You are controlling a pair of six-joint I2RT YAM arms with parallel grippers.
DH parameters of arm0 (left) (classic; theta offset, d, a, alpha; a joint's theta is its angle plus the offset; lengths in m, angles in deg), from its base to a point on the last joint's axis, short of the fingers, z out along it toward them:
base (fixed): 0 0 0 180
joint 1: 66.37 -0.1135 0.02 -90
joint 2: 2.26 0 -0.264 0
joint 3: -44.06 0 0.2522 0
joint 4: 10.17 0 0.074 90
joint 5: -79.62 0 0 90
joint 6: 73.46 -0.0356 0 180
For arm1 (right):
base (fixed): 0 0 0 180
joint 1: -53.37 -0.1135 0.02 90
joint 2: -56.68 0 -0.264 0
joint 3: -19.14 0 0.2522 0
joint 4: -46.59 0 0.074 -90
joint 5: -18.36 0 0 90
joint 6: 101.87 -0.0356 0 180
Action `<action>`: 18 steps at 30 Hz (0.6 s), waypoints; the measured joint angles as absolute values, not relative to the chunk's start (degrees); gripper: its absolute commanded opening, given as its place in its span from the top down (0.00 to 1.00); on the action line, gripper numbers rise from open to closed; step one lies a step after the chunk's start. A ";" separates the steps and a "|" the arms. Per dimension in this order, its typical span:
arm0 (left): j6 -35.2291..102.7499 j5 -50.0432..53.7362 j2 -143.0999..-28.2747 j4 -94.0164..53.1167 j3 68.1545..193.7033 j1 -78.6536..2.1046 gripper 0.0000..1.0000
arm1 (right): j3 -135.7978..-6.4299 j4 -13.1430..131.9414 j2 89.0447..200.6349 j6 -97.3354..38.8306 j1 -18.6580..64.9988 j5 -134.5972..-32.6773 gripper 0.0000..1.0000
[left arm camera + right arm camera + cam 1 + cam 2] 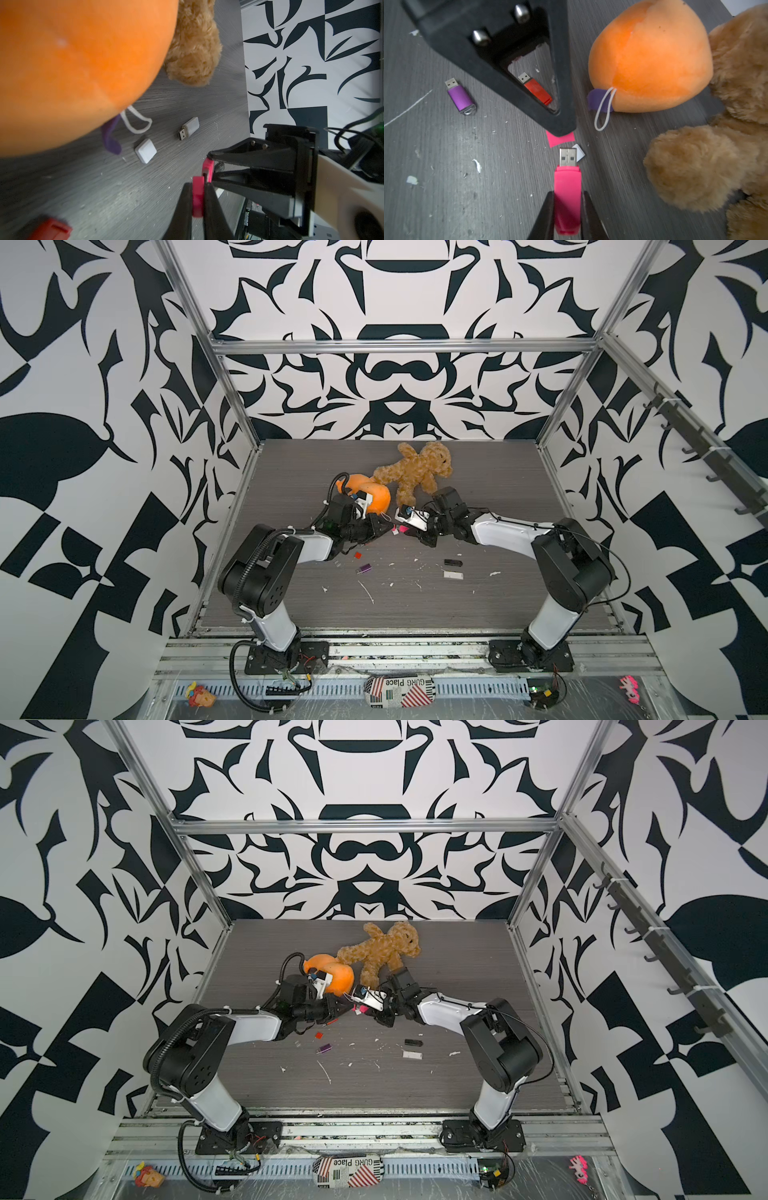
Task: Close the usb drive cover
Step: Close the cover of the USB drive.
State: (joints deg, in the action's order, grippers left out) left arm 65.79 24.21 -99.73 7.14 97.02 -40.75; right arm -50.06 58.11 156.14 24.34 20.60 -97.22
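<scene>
The pink usb drive sits in my right gripper, which is shut on its body, with the bare metal plug sticking out ahead. Its pink cover is pinched in my left gripper, also shut. In the right wrist view the cover shows just under the left fingertips, a short gap in front of the plug and slightly off its line. In both top views the two grippers meet tip to tip at mid-table around the pink drive.
An orange plush and a teddy bear lie close behind the grippers. Loose on the table are a purple drive, a red drive, a black drive, a white drive, a grey drive and a white cap.
</scene>
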 measured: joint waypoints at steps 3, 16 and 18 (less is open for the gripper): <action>65.84 24.40 -99.71 7.16 97.02 -40.75 0.88 | -50.06 57.94 156.14 24.27 20.60 -96.65 0.90; 66.23 24.60 -99.71 8.03 97.02 -40.59 0.88 | -50.04 57.26 156.14 23.57 19.57 -97.57 0.91; 66.23 24.60 -99.71 8.19 97.02 -40.59 0.89 | -49.93 56.91 156.14 23.38 19.53 -97.77 0.91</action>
State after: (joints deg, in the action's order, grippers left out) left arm 66.23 24.60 -99.71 8.19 97.02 -40.59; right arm -49.93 56.91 156.14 23.38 19.53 -97.77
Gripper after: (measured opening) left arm 0.119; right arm 0.201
